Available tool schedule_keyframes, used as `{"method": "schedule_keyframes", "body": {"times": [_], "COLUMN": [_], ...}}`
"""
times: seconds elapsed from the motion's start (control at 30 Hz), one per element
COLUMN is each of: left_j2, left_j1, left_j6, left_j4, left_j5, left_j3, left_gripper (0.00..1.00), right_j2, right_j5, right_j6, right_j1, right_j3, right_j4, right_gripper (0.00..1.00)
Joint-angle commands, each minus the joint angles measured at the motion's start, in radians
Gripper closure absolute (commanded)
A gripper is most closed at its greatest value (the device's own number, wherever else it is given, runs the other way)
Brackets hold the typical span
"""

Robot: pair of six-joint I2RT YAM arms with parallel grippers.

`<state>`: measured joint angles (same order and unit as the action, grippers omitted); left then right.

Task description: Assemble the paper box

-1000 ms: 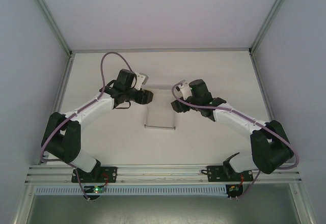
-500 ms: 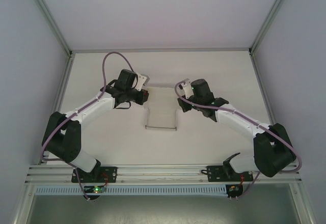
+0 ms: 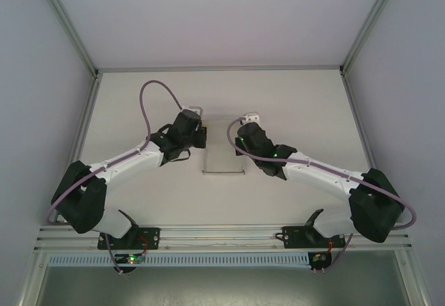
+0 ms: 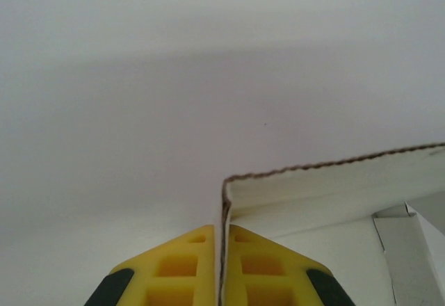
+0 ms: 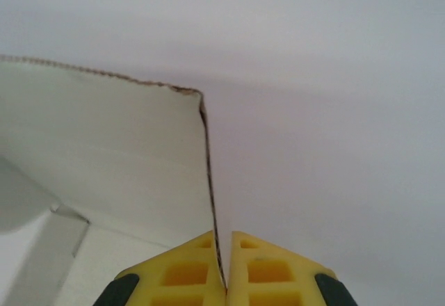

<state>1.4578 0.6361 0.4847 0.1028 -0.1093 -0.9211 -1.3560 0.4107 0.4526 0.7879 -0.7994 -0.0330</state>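
The jaws of the left gripper (image 4: pixel 221 231) are closed on the thin upright left wall of the paper box (image 3: pixel 222 158), and those of the right gripper (image 5: pixel 224 240) are pinched shut on its right wall, each close to a top corner. If the arms are moved unevenly or drawn apart, the card may be creased, torn or pulled from one grip, since so little of it is held. The box is set in the middle of the table (image 3: pixel 299 104) between the two grippers, open side up, its long axis judged to run from the near edge toward the far one.
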Motion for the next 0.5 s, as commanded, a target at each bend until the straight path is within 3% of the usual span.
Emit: {"method": "schedule_keyframes", "body": {"times": [0.0, 0.27, 0.47], "left_j2": [-0.020, -0.022, -0.040], "left_j1": [0.060, 0.071, 0.106], "left_j6": [0.069, 0.091, 0.068], "left_j4": [-0.212, -0.523, -0.578], "left_j5": [-0.061, -0.016, -0.026], "left_j3": [0.060, 0.230, 0.294], "left_gripper": [1.00, 1.00, 1.00], "right_j2": [-0.024, -0.040, -0.029], "right_j5": [0.015, -0.016, 0.042], "right_j6": [0.095, 0.133, 0.122], "right_j1": [0.017, 0.035, 0.099], "right_j3": [0.063, 0.216, 0.309], "right_j4": [0.285, 0.529, 0.616], "right_gripper": [1.00, 1.00, 1.00]}}
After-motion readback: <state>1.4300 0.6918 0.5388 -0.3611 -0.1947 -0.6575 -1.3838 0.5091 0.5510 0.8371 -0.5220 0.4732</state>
